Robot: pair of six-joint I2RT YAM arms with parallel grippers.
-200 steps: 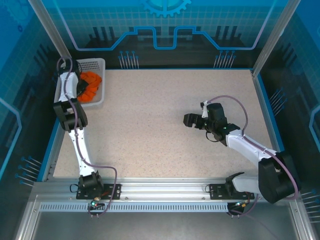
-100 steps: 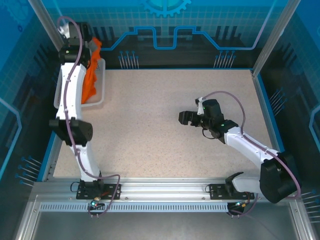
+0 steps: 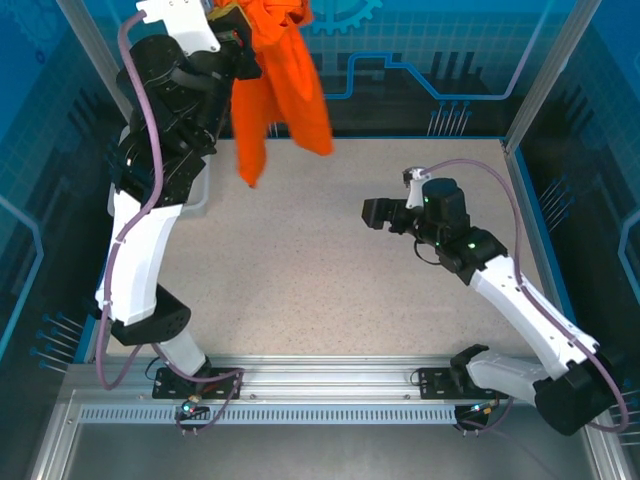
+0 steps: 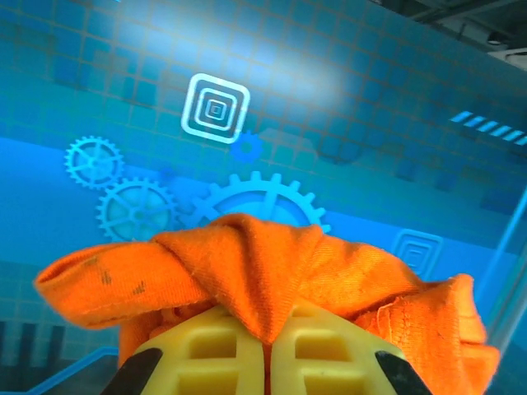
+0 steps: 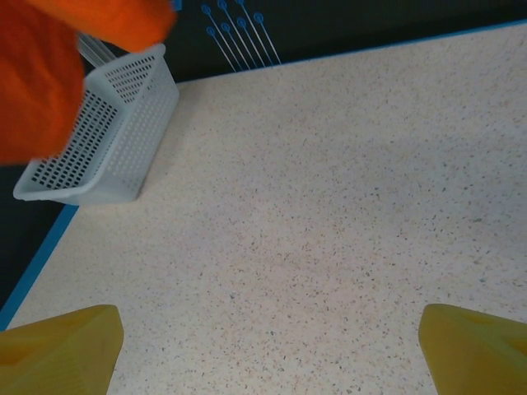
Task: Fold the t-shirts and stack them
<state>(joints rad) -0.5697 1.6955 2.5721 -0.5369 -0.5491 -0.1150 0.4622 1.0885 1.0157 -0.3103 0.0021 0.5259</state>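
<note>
Your left gripper (image 4: 263, 350) has risen high since a second ago, lifting the orange t-shirt (image 3: 280, 90) out of the white basket (image 5: 107, 140). The shirt hangs above the table's (image 3: 330, 290) far left corner, pinched between its pressed-together fingers. Your right gripper (image 3: 380, 213) hovers spread wide, holding nothing.

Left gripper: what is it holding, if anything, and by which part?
The left gripper is shut on a bunched fold of the orange t-shirt, the rest hanging free. The right gripper holds nothing.

Orange t-shirt (image 3: 285, 90), top beyond overhead view's edge
</note>
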